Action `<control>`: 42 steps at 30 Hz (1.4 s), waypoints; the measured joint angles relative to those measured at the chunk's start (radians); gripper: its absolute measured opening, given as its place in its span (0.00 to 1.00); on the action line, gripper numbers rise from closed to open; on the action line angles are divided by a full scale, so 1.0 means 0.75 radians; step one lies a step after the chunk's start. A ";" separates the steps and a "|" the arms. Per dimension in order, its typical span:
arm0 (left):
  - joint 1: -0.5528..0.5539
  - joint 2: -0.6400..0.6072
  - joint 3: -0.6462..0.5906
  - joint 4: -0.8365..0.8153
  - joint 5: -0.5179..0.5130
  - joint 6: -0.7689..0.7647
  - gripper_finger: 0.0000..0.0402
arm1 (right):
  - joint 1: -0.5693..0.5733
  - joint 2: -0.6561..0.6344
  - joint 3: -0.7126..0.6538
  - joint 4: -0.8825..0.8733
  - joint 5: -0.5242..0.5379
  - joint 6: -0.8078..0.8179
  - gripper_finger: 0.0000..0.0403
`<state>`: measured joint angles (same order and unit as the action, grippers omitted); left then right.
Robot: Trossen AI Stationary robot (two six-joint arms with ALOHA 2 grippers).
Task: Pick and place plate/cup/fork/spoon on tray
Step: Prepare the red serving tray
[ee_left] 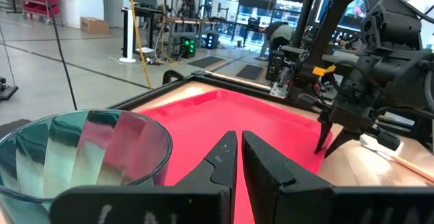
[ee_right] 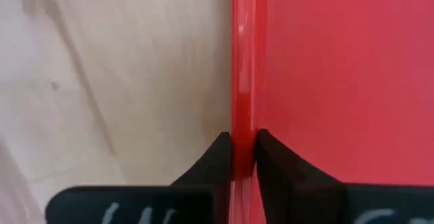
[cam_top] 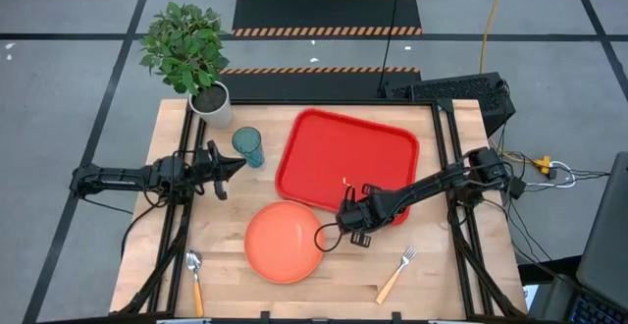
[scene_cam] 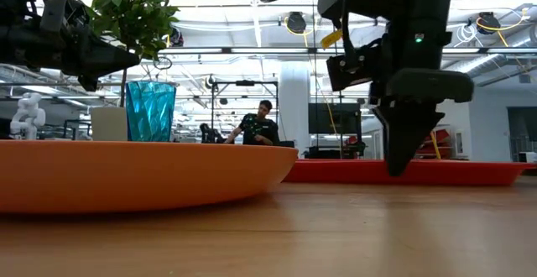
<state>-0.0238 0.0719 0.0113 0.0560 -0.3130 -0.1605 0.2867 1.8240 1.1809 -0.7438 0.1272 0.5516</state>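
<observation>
The red tray point(cam_top: 348, 152) lies on the table's far middle. My right gripper point(cam_top: 345, 213) stands at its near rim, near the middle, shut on the rim. The salmon-orange plate point(cam_top: 283, 243) lies on the table just left of that gripper. The teal cup point(cam_top: 248, 147) stands upright left of the tray. My left gripper point(cam_top: 238, 167) is shut and empty, level, just beside the cup on its near side; the cup point(ee_left: 81, 156) fills that wrist view's corner. The spoon point(cam_top: 195, 277) lies near left and the fork point(cam_top: 396, 273) near right. My right gripper pinches the tray's raised near rim point(ee_right: 243, 115) between its two fingers point(ee_right: 217, 157), one on the tray's inner side and one outside over the wood. The fingers come from above, pointing down point(scene_cam: 403, 164). The tray point(scene_cam: 470, 172) looks flat on the table.
A potted plant point(cam_top: 209, 98) stands at the far left corner behind the cup. The plate point(scene_cam: 143, 172) fills the low view's left foreground. Bare wood lies between plate and fork. A person sits in the room far behind.
</observation>
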 joint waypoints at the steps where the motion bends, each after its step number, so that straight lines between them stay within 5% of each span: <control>1: 0.000 0.000 0.000 0.000 0.000 -0.001 0.06 | 0.000 0.000 0.000 -0.001 -0.002 0.001 0.07; 29: 0.000 0.000 0.000 -0.003 0.000 -0.007 0.06 | 0.039 0.004 -0.003 -0.051 0.113 -0.437 0.06; 42: 0.000 0.000 0.000 -0.004 0.000 -0.003 0.06 | 0.031 0.004 -0.003 0.080 0.109 -0.293 0.06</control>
<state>-0.0238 0.0719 0.0113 0.0528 -0.3130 -0.1628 0.3099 1.8267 1.1790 -0.6838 0.2092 0.3319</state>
